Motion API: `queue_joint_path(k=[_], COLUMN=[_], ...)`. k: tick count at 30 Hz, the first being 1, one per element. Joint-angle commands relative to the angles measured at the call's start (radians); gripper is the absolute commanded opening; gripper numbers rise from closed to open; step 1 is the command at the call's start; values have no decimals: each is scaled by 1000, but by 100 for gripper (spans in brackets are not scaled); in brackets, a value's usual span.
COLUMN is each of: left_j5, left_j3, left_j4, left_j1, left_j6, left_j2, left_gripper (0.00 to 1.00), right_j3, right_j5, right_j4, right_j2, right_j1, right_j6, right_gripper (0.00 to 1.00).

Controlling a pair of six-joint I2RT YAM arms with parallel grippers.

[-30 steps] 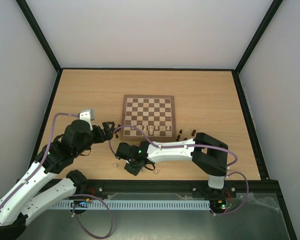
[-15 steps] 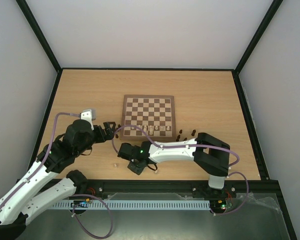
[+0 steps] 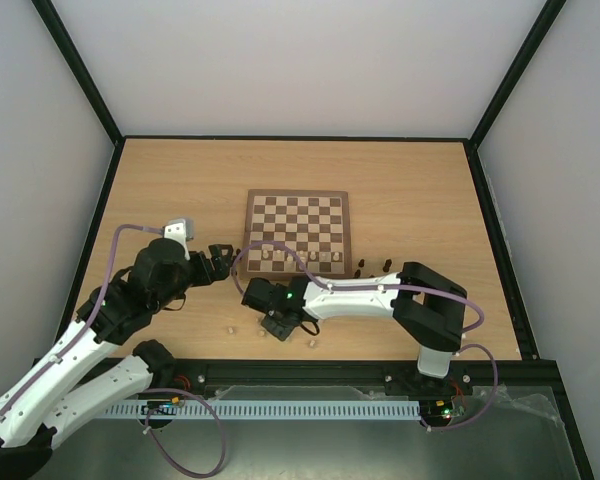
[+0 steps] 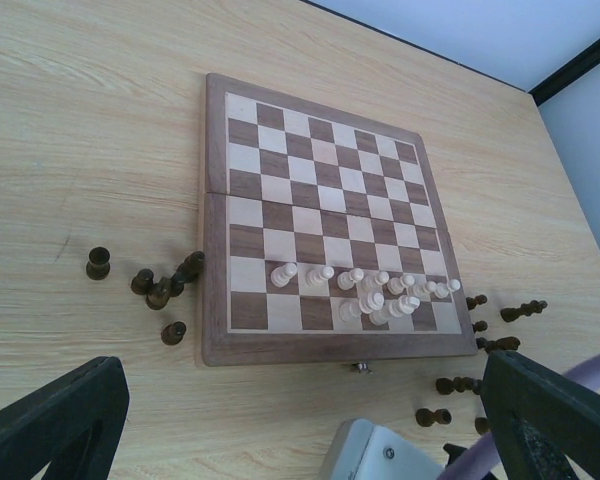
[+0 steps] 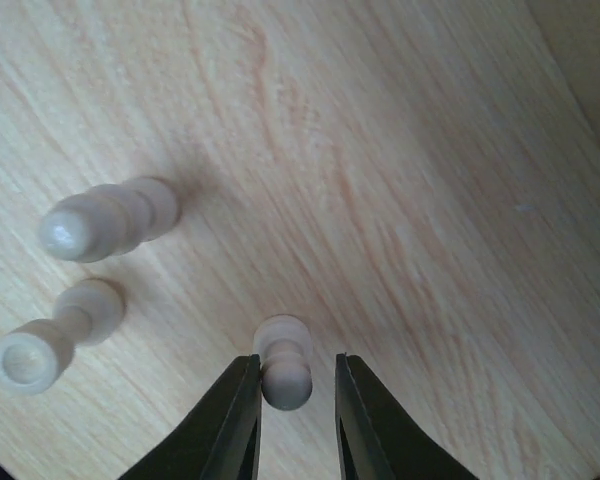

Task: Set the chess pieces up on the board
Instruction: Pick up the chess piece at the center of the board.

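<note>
The pale pawn [image 5: 285, 372] this is all about sits on the bare desk [image 3: 400, 190] just in front of the board [image 3: 296, 215], right between the right gripper's [image 5: 296, 362] jaws. They're barely parted and bracket it closely, but I honestly can't tell if they're pinching it or just loose around it. Two more pale pieces [image 5: 105, 218] sit just beside it. On the board a handful of pale pieces [image 4: 365, 290] already stand in the near rows, while dark ones [image 4: 160, 285] are scattered on the desk off both sides. The left gripper [image 3: 218, 256] hangs by the board's near-left corner, jaws wide open and empty. I'd say the step is picking up this pawn. Next it needs a firm squeeze, a straight lift clear of its neighbours, then a trip to a free near-row square. Compared with a second ago, the right wrist has slid a bit to the right, and the left arm has hardly budged.
</note>
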State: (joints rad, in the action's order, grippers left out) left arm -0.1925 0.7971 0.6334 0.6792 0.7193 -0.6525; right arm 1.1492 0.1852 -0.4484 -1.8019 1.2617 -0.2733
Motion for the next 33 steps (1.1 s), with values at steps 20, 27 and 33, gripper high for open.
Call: queue_joint_path(k=[20,27,33], left_j5=[4,-4,-19], left_j3=[-19,-17,0], left_j4=[-23,-18,-12], left_j1=[-4,-4,-4], left_j6=[4,9,11], left_j2=[-5,10,47], left_gripper=[100,99,100], right_j3=[-2,12,34], right_j5=[-23,-44,-50], right_j4=[-35,-28,-40], right_j2=[25,17,20], right_j1=[-24,-24,-38], right_j6=[5,15,4], right_gripper=[21,14,10])
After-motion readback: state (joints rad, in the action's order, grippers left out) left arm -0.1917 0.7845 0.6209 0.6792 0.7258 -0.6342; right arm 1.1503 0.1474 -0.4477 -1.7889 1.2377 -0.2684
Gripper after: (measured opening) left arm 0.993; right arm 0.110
